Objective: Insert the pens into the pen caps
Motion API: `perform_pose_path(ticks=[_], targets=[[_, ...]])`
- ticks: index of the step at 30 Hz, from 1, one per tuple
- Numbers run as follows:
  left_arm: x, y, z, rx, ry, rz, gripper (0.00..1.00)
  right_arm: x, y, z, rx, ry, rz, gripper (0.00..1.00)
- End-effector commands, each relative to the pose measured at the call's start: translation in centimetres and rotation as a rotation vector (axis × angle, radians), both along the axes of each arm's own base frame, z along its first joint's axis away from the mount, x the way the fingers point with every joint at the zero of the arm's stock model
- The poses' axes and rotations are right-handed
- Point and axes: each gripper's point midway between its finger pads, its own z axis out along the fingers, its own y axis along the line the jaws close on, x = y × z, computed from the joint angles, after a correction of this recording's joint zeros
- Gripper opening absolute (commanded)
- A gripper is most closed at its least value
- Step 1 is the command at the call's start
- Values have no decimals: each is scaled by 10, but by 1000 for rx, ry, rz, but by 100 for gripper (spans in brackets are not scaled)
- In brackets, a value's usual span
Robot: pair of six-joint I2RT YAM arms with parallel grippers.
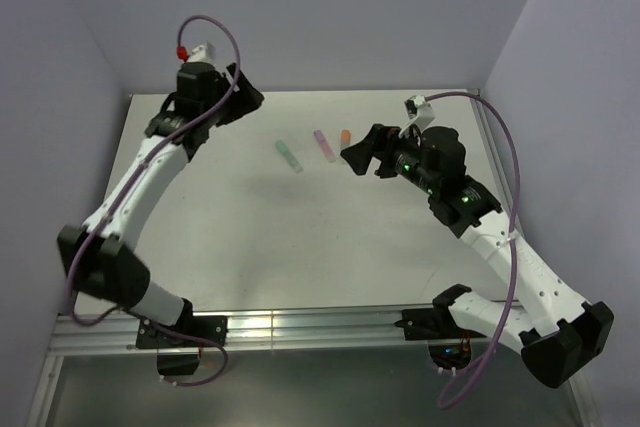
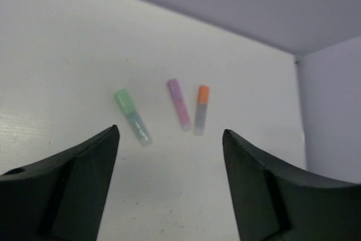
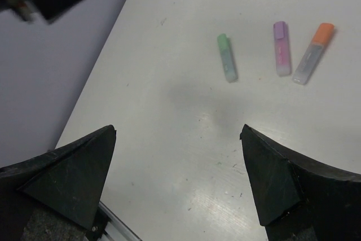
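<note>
At the near edge of the desk [image 1: 300, 257] a metal rail [image 1: 300, 325] carries the two arm bases. Both arms reach away from it, one on each side of the working area.

The right gripper [image 3: 178, 130] has its jaws spread fully and holds nothing; only bare desk shows between them. It hangs near the pale pen [image 3: 309, 61], on that pen's right side, without touching it. The left gripper [image 2: 170, 134] is also spread wide and empty. It hangs above the desk, a little to the left of the pens.

The three pens lie flat in a loose row in the far middle of the desk, close together but not touching: the green pen [image 2: 132, 118], the pink pen [image 2: 179, 104] and the pale pen. Each seems to carry its cap on the far end: the green cap [image 2: 123, 100], the purple-pink cap [image 2: 173, 87] and the orange cap [image 2: 203, 93]. No loose cap is visible. I judge the task as finished or almost finished; whether every cap is pressed fully home I cannot tell.

Nothing lies between the grippers and the pens. Behind them are only the plain walls [image 1: 330, 17].
</note>
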Motion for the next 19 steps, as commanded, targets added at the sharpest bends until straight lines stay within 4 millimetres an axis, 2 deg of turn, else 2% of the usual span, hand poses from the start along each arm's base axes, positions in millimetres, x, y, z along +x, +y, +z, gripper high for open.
perform_pose_path(ticks=[1, 3, 6, 9, 12, 19], targets=[[-49, 18, 28, 62, -39, -40, 82, 4, -19, 24, 5, -80, -90, 100], [-71, 26, 33, 94, -68, -61, 82, 4, -24, 25, 3, -82, -115, 100], [-95, 39, 42, 115, -144, -60, 84, 5, -30, 25, -5, -90, -144, 100], [-110, 46, 45, 145, -188, -70, 85, 7, -35, 24, -13, -89, -173, 100], [-115, 50, 44, 153, -215, -67, 85, 8, -35, 23, -23, -93, -172, 100], [-119, 44, 50, 128, -243, -97, 85, 7, -37, 25, -21, -106, -181, 100]])
